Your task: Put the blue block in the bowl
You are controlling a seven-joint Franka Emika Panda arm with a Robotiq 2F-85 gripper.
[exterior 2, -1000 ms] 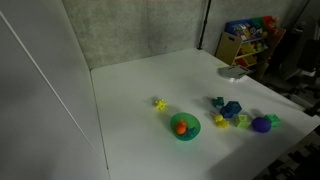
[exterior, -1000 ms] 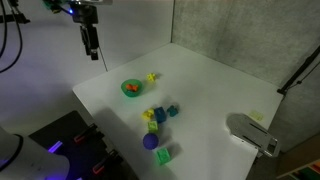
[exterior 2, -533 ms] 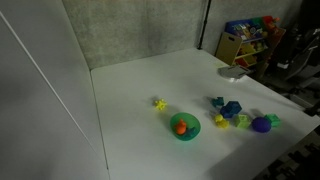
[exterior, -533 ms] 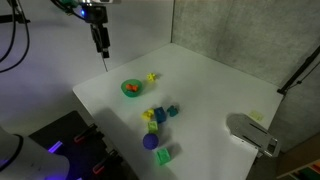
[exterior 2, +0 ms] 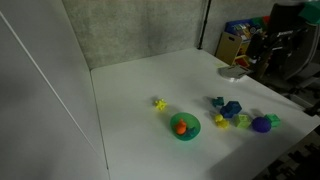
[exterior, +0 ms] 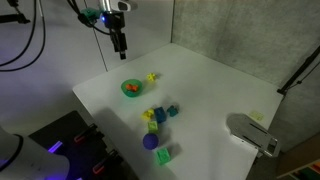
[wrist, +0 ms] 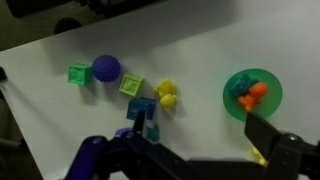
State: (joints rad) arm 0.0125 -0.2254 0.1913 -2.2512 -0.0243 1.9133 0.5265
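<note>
Since a second ago the gripper [exterior: 120, 43] has swung across from beyond the table's edge toward the toys, staying high above the table [exterior: 215, 85]; nothing on the surface has shifted. In the wrist view its fingers stand wide apart with nothing between them.

By my reading the task is barely begun. The blue block [exterior: 161, 117] sits on the table in the loose cluster of toys, well apart from the bowl [exterior: 131, 88], and I am not yet over it or down at its level. Left to do: travel over the cluster, descend, grasp, carry across to the bowl, release.

The bowl already holds an orange piece [exterior 2: 180, 126], though there looks to be room beside it. What worries me is the crowding: in the wrist view the blue block [wrist: 141, 107] has a yellow piece [wrist: 167, 94] and a green-yellow block [wrist: 133, 86] near it, and a second bluish piece [wrist: 152, 130] just beside, so wide fingers could nudge a neighbour. The purple ball [exterior: 150, 141] and green block [exterior: 162, 154] lie farther off, as does the lone yellow piece [exterior: 152, 76] past the bowl.
</note>
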